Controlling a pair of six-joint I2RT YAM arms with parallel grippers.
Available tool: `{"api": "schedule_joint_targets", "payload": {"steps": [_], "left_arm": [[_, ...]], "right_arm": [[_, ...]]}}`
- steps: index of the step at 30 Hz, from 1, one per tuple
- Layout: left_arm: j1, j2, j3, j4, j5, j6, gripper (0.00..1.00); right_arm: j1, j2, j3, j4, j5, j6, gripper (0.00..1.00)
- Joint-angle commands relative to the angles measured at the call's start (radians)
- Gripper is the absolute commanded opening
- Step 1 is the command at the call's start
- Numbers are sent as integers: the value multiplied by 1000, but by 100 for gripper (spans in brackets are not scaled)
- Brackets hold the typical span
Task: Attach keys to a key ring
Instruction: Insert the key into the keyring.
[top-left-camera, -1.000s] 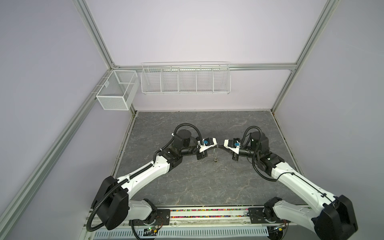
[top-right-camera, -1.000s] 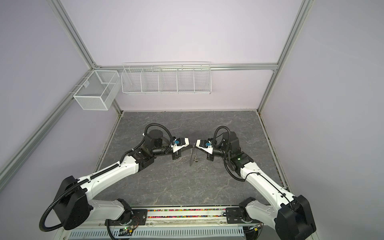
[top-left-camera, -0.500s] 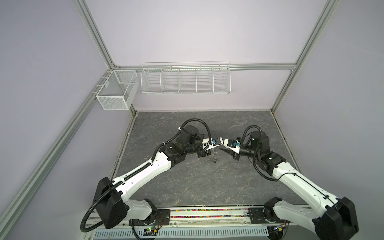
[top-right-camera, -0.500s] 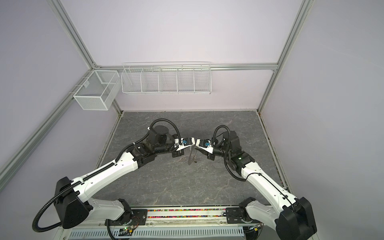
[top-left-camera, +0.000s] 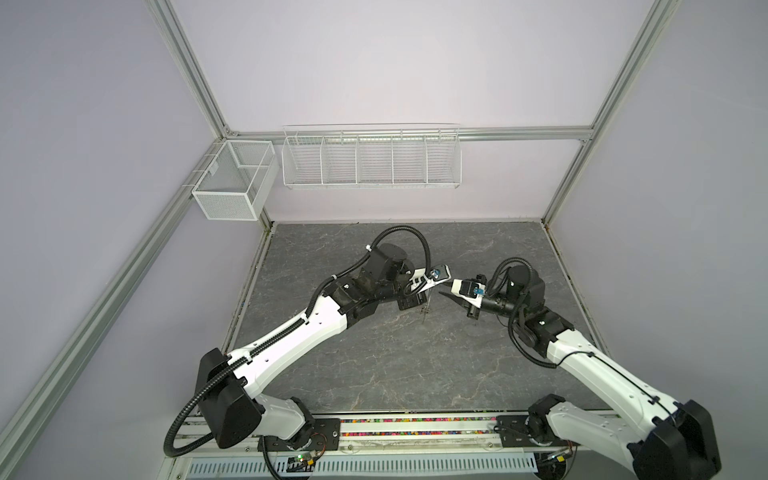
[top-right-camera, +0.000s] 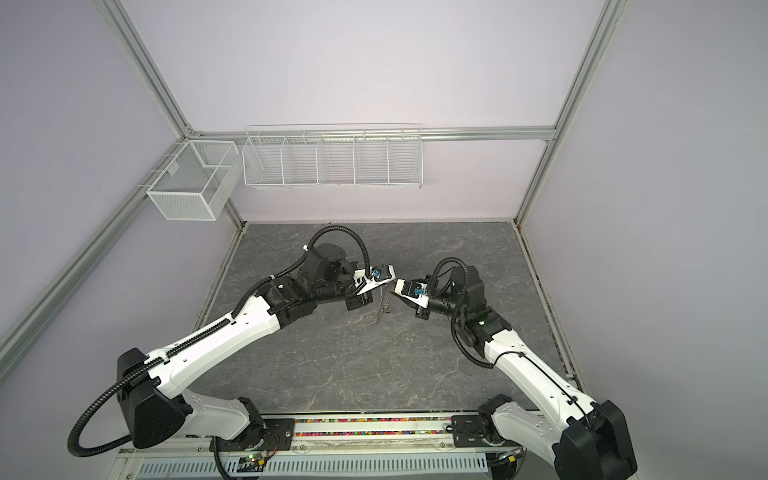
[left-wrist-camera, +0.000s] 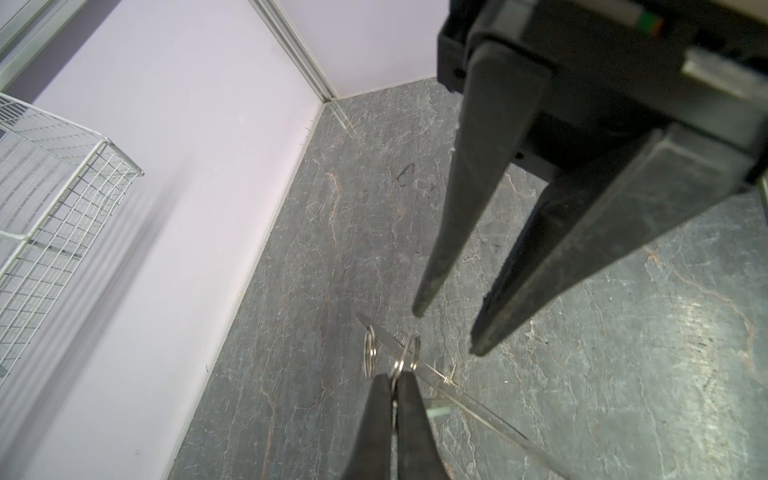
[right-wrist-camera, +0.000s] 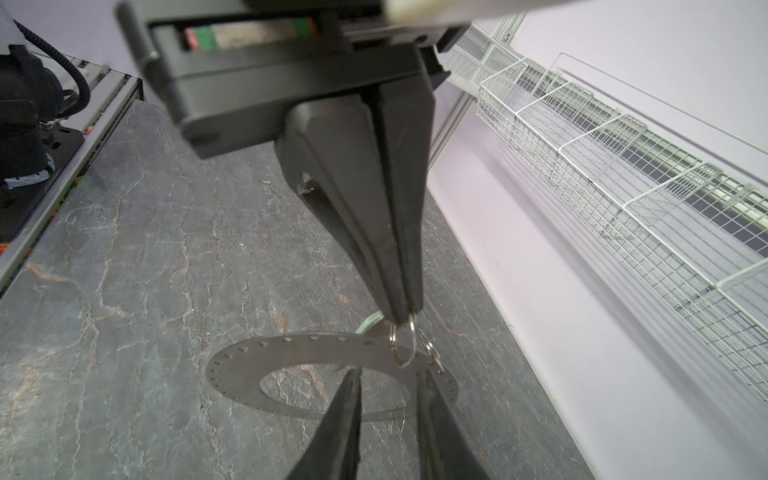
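Left gripper (right-wrist-camera: 405, 318) pinches loop (right-wrist-camera: 403, 345) only; ring (right-wrist-camera: 237, 374) dangles, may swing or slip. Right gripper (right-wrist-camera: 388, 372) narrowly parted, seemingly empty; could knock ring.

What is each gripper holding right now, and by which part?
The left gripper is shut on a small wire loop at the rim of the key ring, which hangs from it. The right gripper is open and holds nothing.

The left gripper (right-wrist-camera: 407, 314) pinches a small wire loop (right-wrist-camera: 403, 345) on the rim of the key ring (right-wrist-camera: 299, 353), jaws pressed together. The right gripper (right-wrist-camera: 390, 372) holds its fingers parted before the ring's wide hole. A pale green tag (right-wrist-camera: 366, 326) peeks from behind the rim.
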Motion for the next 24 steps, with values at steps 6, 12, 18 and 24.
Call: {"api": "schedule_joint_targets", "payload": {"steps": [6,12,18,24], "left_arm": [[-7,28,89,-108,42,-77,0],[-7,29,97,-111,65,-90,0],[-7,24,89,-110,68,-87,0],[-9,22,86,-105,79,-84,0]], "right_arm": [[44,-36,-22,58,30,-74,26],[72,0,-7,62,103,-85,24],[78,18,-2,97,156,-55,23],[85,37,6,99,170,-42,23]]}}
